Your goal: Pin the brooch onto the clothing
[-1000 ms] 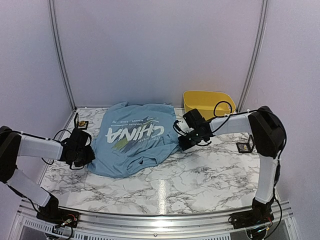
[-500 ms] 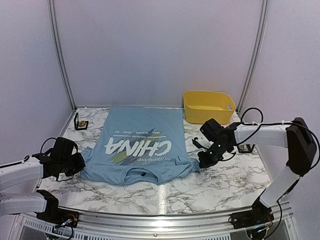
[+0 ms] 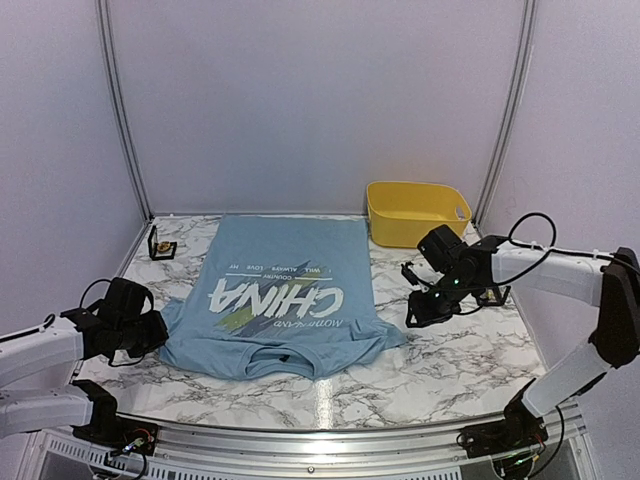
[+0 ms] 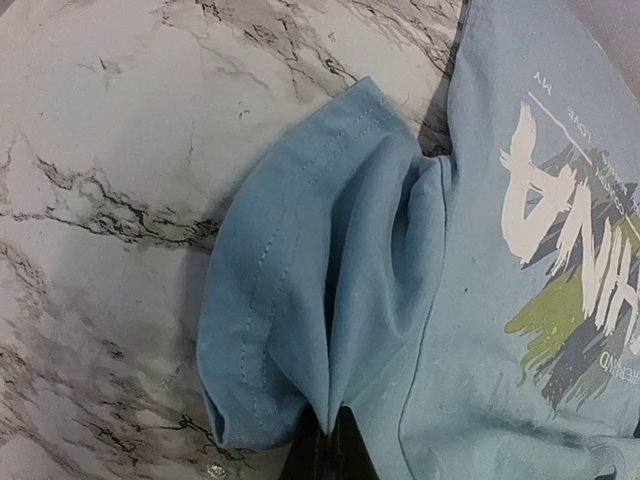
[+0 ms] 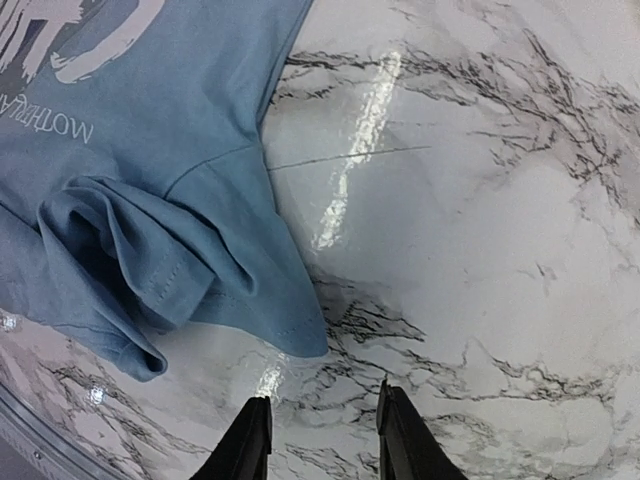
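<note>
The clothing, a light blue T-shirt with white "CHINA" lettering, lies spread on the marble table with its collar toward the front. My left gripper is at its left sleeve. In the left wrist view the left gripper is shut on a pinched fold of that sleeve. My right gripper hovers just right of the other sleeve. In the right wrist view the right gripper is open over bare marble, apart from the sleeve. A small black-and-gold piece at the back left may be the brooch.
A yellow bin stands at the back right. A second small black item sits beside the right arm. White walls and metal posts close in the table on three sides.
The shirt was pulled out flat between both grippers. My right gripper then let go of the right sleeve, opened and drew back to the right. The left keeps its hold.
</note>
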{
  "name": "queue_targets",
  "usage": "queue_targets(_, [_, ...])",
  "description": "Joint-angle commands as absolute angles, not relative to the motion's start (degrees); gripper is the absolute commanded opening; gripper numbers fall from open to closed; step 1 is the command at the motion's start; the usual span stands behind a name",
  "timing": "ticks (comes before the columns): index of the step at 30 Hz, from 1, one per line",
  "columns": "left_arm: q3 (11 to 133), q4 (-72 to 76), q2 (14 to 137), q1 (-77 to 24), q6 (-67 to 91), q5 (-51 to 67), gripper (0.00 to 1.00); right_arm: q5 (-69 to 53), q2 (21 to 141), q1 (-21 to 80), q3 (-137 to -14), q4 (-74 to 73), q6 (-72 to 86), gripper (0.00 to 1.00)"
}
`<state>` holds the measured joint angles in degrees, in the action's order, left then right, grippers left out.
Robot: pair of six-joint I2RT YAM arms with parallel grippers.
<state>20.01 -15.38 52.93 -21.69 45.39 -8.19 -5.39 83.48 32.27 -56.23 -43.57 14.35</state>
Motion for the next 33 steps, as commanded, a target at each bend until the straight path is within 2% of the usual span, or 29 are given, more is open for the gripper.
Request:
queue_targets(1, [20.1, -17.6, 51.1, -21.8, 43.9, -9.3, 0.00, -12.3, 84.9, 32.6, -58.6, -36.0, 11.9, 0.34])
queue_targets(4, [20.6, -17.6, 51.2, -21.8, 43.5, -10.1, 0.00, -14.3, 86.5, 34.6, -62.1, -33.9, 12.3, 0.35])
queue_targets(7, [21.1, -17.5, 51.6, -21.8, 43.3, -10.0, 0.00, -13.6, 89.5, 41.6, -64.9, -32.4, 11.2, 0.38])
queue_targets(11, [21.2, -17.5, 51.4, -21.9, 43.7, -9.3, 0.00, -4.9, 93.4, 45.6, -66.6, -40.0, 16.3, 0.37])
queue_targets(16, [21.5, -17.5, 51.4, -21.9, 42.7, -9.8, 0.00, 1.8, 87.4, 46.2, -60.0, -40.3, 23.2, 0.52])
queue_targets(18, [21.6, -17.4, 51.9, -21.9, 42.5, -9.8, 0.00, -0.4, 85.8, 46.2, -56.9, -37.8, 25.9, 0.57])
queue_targets(22, [21.5, -17.2, 52.6, -21.9, 42.6, -9.7, 0.00, -11.3, 85.4, 46.2, -50.7, -25.0, 30.4, 0.57])
queue_targets(26, [21.2, -17.3, 51.2, -21.9, 42.3, -9.7, 0.00, -10.3, 85.1, 44.9, -49.4, -20.0, 33.4, 0.56])
queue_targets(28, [20.7, -17.2, 50.3, -21.9, 42.5, -9.9, 0.00, -8.6, 85.4, 43.7, -48.7, -19.3, 33.6, 0.50])
queue_targets(32, [21.7, -14.6, 51.2, -21.9, 41.7, -12.3, 0.00, -11.8, 87.9, 38.6, -48.7, -10.1, 31.1, 0.01])
queue_targets(33, [23.3, -11.9, 52.5, -21.9, 40.7, -13.1, 0.00, -13.4, 89.7, 37.0, -50.9, -8.1, 29.9, 0.00])
